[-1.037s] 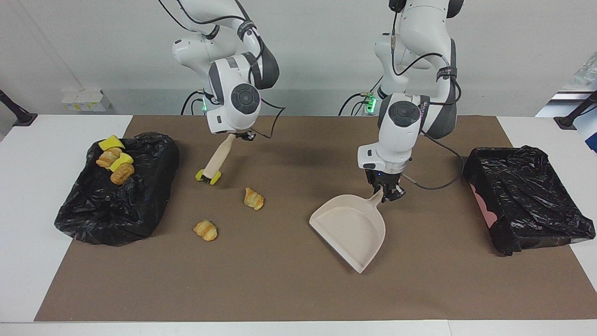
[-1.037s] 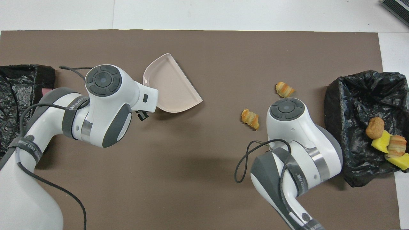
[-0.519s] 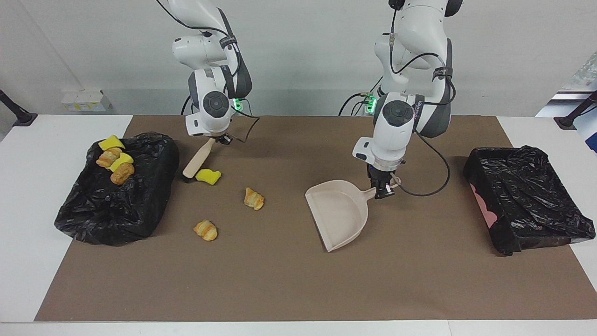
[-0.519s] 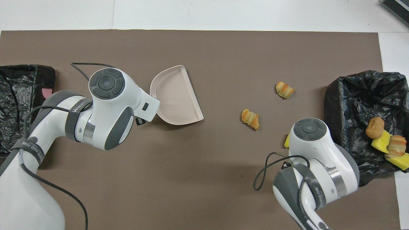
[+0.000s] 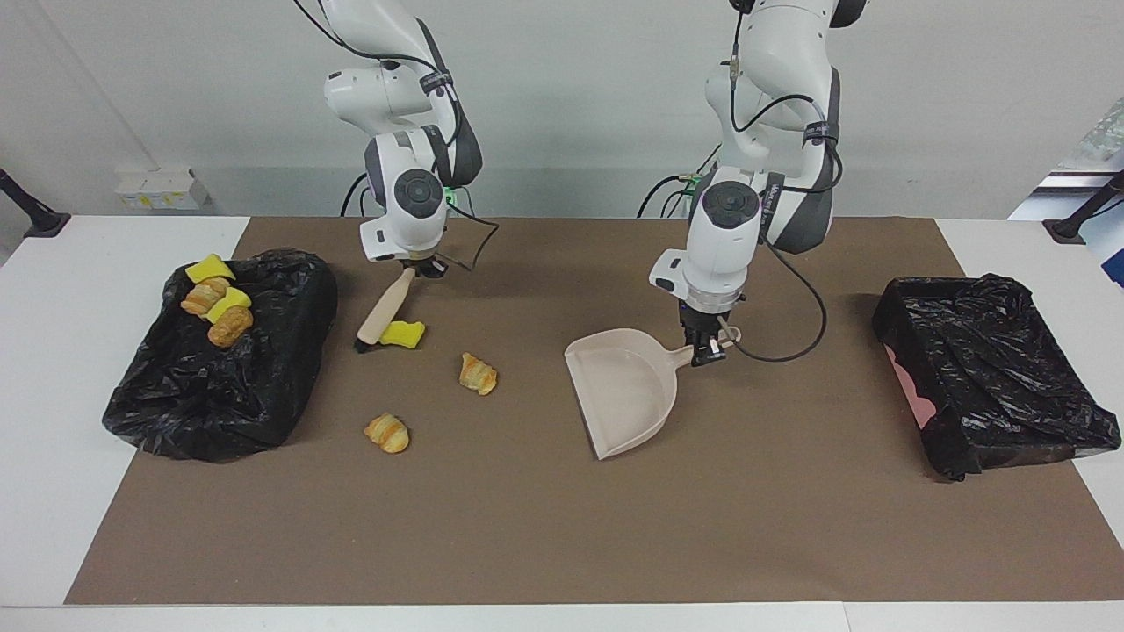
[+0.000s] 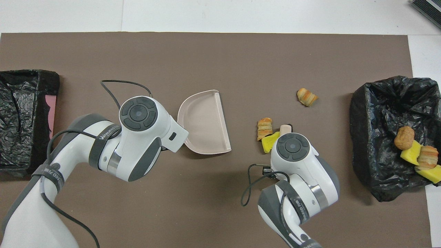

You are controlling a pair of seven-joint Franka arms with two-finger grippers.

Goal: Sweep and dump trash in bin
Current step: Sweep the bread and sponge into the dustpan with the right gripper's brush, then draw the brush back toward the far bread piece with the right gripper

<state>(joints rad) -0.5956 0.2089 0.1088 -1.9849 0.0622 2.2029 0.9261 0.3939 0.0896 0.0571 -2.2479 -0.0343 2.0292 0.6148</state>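
Light was bright and even, falling from above. Soft, short-edged shadows lay on the brown mat (image 5: 562, 527) directly beneath both arms and beside the dustpan (image 5: 625, 397). The black bags (image 5: 219, 369) beside the mat showed small specular glints on their wrinkles. Both views were sharp, without visible blur or edge distortion.

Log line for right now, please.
right gripper: shut on beige brush, bristles by yellow sponge chunk | left gripper: shut on beige plastic dustpan | two golden pastries: unswept
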